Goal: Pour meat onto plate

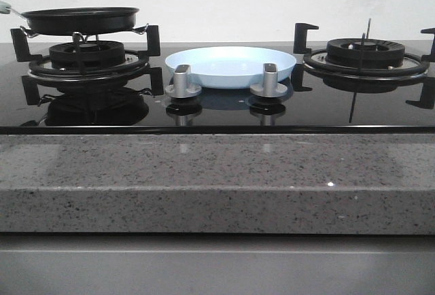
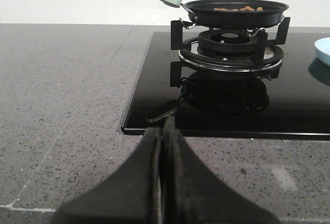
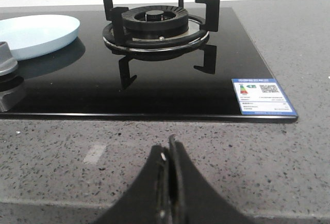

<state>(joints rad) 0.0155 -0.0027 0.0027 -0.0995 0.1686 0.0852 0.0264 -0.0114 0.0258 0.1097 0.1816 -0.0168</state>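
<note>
The small tan meat chunks (image 2: 234, 9) lay in the round black frying pan (image 1: 80, 20) on the far left burner (image 1: 87, 56). The round pale-blue plate (image 1: 231, 65) sat right of it, behind two silver knobs (image 1: 182, 81). The black left gripper (image 2: 162, 131) and black right gripper (image 3: 169, 152) both looked clenched and empty, over the grey stone counter (image 1: 204, 179).

Light is soft and even, fairly bright, probably from overhead, though no lamp is in view. The black glass hob (image 1: 217, 108) acts as a mirror: burners (image 1: 87, 57), knobs (image 1: 182, 81) and the pale-blue plate (image 1: 231, 65) each show a clear reflection beneath them, and a pale band of glare runs along its front edge. A tiny bright speck glints on the grey speckled bench (image 1: 330, 184). Shadows are faint and diffuse. The front view is sharp. In both wrist views the dark pincer (image 2: 161, 182) sits close, underexposed and slightly blurred, and the label (image 3: 263, 97) print is too small to read.
</note>
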